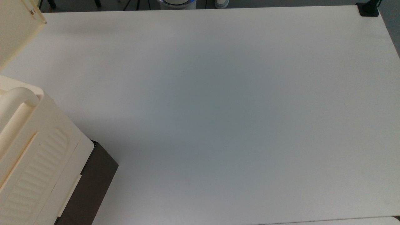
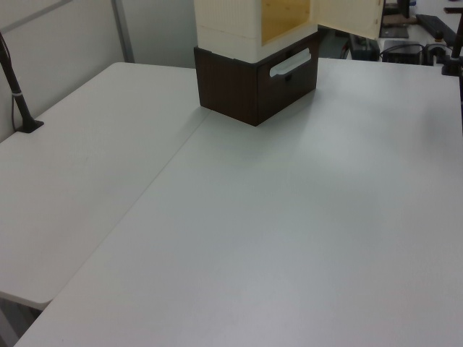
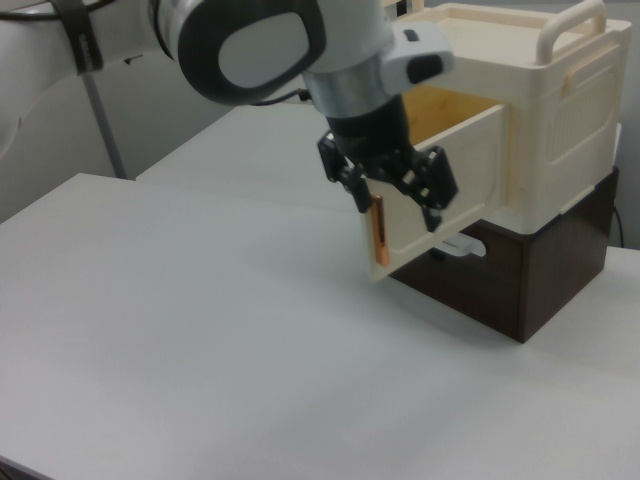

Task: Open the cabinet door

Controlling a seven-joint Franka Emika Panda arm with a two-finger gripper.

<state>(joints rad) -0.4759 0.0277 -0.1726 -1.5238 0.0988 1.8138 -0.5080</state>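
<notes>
The cabinet door (image 3: pixel 455 180), a flat cream panel with a recess, stands swung wide open from the cream cabinet (image 3: pixel 555 130). Behind it shows the wooden inside. My gripper (image 3: pixel 393 205) hangs at the door's free edge, an orange-lined strip. The fingers (image 3: pixel 352 185) are spread open, one on each side of that edge. In the top view only a corner of the door (image 1: pixel 17 28) shows, at the top view's upper left. In the left view the door (image 2: pixel 349 16) sticks out to the left view's right of the cabinet (image 2: pixel 224 18).
The cabinet sits on a dark brown base (image 3: pixel 545 275) with a white drawer handle (image 2: pixel 289 63). The ribbed cream panel (image 1: pixel 34 168) is the cabinet's upright side. A white table (image 1: pixel 218 118) spreads wide. A black clamp (image 1: pixel 368 9) sits at its far corner.
</notes>
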